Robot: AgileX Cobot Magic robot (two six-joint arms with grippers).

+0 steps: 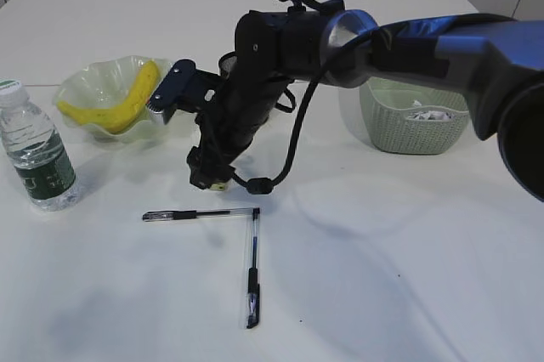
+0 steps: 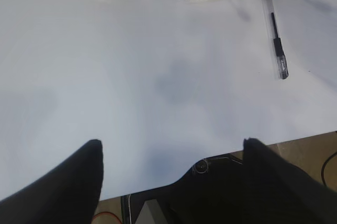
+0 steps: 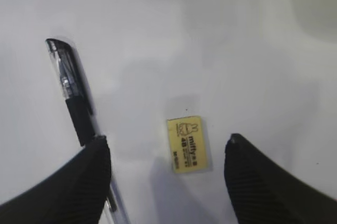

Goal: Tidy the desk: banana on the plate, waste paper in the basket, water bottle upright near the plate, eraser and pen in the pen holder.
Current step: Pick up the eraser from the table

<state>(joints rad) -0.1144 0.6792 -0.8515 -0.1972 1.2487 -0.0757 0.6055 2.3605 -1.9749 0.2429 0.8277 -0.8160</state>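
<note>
Right wrist view shows my right end effector [image 3: 167,179] spread wide and empty, hovering over the eraser [image 3: 188,143], which lies flat on the worktop [image 3: 221,50] between my fingers. One pen [image 3: 79,113] lies just beside my left finger; closing off-centre could snag it or flick the eraser away.

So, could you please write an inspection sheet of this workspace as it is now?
Surface: white desk, no spills seen.
Job's things: banana in plate; water bottle upright beside plate; waste paper in basket; eraser and two pens on desk; pen holder mostly hidden behind arm.
Clutter: nothing seen.
Grippers: right pincer open, low over eraser; left pincer open, empty.
Cables: black cable looping off right arm.
Surroundings: tiled wall behind desk.
</note>
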